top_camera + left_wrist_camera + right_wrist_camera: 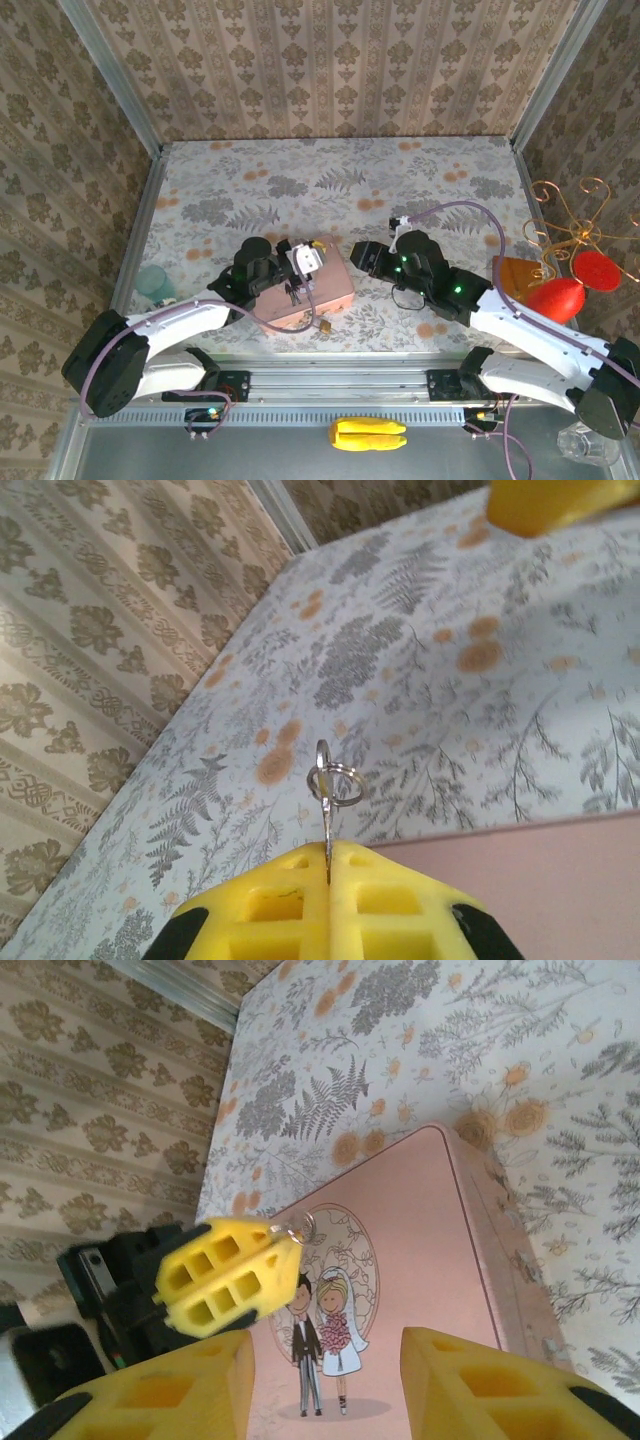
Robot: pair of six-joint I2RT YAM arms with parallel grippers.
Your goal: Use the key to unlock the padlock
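left gripper [328, 858]: nearest thing in my left wrist view; my yellow pads pressed together, no gap, pinching the key
key [327, 828]: thin grey sliver standing up from the pinch towards 12 o'clock, only the head end showing; whether the blade sits inside my pads I cannot tell
split ring [337, 780]: threaded through the key's head, hanging free, touching nothing else
right gripper [330, 1360]: my other hand, fingers spread apart with nothing between them, hovering over the table just beside the tin and touching nothing I can see
pink tin [325, 290]: flat on the table [250, 190], cartoon couple on the lid; my left hand is above its 11 o'clock end, my right just off its 2 o'clock side
padlock [325, 325]: tiny brass body at the tin's 5 o'clock corner, touching it or just beside it; whether it hangs on the tin is too small to tell, and so is the keyhole
step: key gripped, lock not yet held and not yet entered, so early in the task
next move: right hand probably takes the key with its ring from my left hand in the air; needs fine aim, both parts are very small
risk: key twisting in my pinch on contact
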